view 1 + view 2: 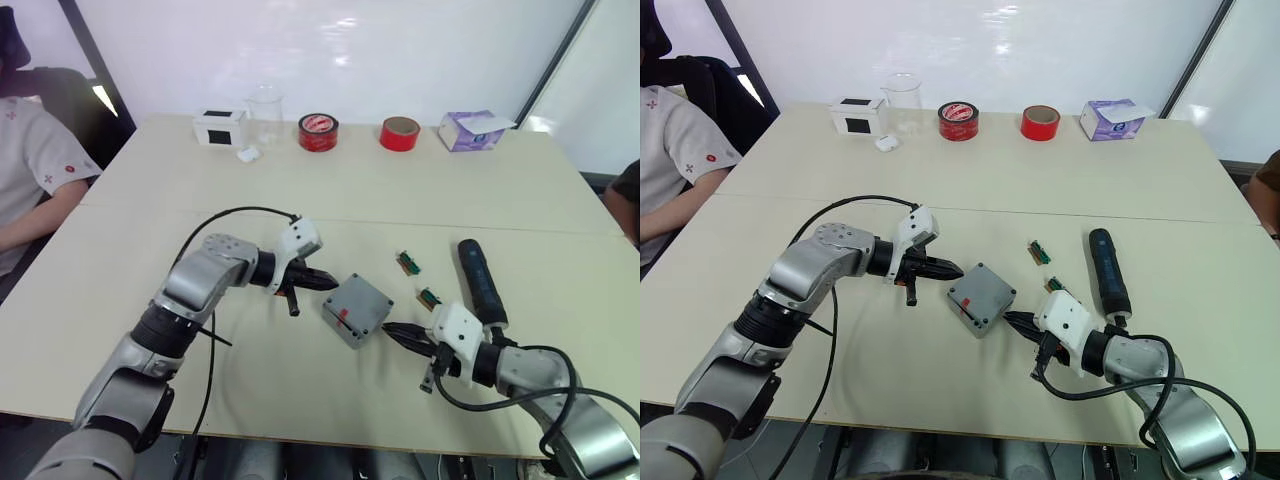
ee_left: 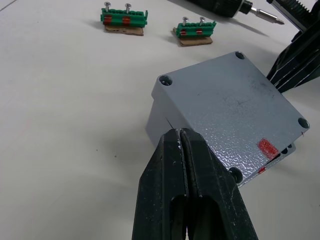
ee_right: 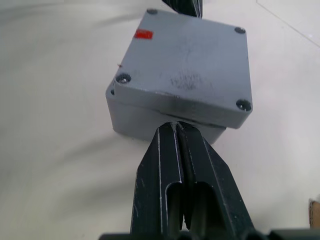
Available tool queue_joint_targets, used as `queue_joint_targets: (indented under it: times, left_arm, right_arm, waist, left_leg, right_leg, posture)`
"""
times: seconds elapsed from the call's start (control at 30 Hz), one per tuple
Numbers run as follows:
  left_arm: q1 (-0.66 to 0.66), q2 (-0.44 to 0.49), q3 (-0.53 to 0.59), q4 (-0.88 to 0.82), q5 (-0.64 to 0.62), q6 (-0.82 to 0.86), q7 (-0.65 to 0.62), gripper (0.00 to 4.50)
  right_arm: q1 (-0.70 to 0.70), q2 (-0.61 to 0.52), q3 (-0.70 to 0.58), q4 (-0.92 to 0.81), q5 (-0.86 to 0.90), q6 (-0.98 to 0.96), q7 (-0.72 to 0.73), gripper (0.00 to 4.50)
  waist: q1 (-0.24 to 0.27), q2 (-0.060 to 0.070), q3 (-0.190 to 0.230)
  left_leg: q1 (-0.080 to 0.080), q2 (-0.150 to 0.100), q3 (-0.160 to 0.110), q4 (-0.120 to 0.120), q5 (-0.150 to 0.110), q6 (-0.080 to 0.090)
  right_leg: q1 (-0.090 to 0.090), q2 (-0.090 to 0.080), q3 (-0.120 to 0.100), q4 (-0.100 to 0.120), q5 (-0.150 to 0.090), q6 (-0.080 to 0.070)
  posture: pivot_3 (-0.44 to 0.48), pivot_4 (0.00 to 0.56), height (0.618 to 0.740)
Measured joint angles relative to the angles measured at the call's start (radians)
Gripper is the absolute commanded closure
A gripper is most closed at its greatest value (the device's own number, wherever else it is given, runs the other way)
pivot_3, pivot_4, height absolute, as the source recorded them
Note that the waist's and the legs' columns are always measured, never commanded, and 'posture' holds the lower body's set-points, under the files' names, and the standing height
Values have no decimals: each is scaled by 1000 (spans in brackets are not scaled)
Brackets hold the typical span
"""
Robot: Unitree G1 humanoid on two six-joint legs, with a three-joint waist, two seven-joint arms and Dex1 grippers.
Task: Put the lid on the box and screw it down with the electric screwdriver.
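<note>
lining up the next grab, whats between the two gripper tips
The lid sitting on the box; the shut left gripper and shut right gripper flank it, seen from the head views.

A wide, pale beige surface [image 1: 150, 190] is seen, crossed by a seam. Behind the surface a bright white wall [image 1: 350, 50] is lit, with dark diagonal struts [image 1: 560, 55] set against it.

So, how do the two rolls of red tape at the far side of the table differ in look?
The left tape roll has a black band and white print on its red side; the right tape roll is plain red. The left one stands next to the clear beaker, the right one next to the purple tissue box. Both lie flat on the table.
</note>
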State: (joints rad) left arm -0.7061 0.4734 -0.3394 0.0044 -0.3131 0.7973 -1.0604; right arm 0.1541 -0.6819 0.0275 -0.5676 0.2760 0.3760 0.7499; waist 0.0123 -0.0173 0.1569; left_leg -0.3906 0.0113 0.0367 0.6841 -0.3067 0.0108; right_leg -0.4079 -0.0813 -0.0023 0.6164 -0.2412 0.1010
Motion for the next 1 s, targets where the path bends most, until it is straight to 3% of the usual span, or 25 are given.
queue_joint_targets:
  times: [1.0]
  left_arm:
    - [7,27,-32,-28,31,-18,-1,4500]
  right_arm:
    - [-53,-4,4,-66,64,144,5,4452]
  waist:
    - [0,0,0]
  left_leg:
    - [0,0,0,0,0,0]
  right_leg:
    - [0,0,0,0,0,0]
  posture:
    - [0,150,740]
